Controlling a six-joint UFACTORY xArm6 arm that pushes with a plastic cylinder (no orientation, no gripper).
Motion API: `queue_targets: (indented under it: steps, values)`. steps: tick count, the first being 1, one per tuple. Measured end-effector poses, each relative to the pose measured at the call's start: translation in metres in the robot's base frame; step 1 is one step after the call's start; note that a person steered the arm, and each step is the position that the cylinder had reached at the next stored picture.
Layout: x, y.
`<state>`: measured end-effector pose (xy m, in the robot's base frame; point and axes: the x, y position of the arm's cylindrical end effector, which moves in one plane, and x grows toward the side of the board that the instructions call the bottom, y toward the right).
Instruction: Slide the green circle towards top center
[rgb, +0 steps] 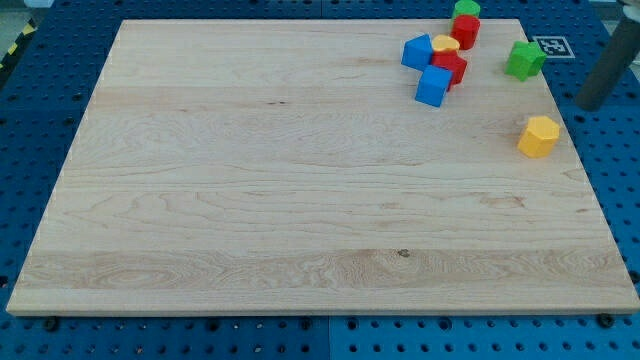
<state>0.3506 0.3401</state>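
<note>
Board: You saw the big wooden board (300, 200) lying flat, and almost all of it was to the view's left of my tip.
Table: You saw the blue table with holes (620, 190) under the board and all around it.
My tip: You saw my tip (589, 104) at the end of a plain dark rod, just past the board's right edge. It held nothing and touched no block.
Green circle: It (466, 9) was at the board's top edge, well to the left of my tip and higher up, touching the red round block (465, 29).
Green star block: It (524, 60) was near my tip, up and to the left.
Yellow block: It (539, 136) was near my tip, down and to the left.
Block bunch: You saw two blue blocks (417, 51) (433, 87), a red block (452, 68) and a small yellow block (445, 44) packed close together, far left of my tip.
</note>
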Motion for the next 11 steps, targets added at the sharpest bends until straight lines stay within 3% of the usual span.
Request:
queue_targets:
  steps: [2, 3, 6, 9, 11]
  values:
    - [-0.122, -0.013]
    - [-0.144, -0.037]
    - [-0.16, -0.068]
    - [-0.159, -0.151]
    - [-0.158, -0.173]
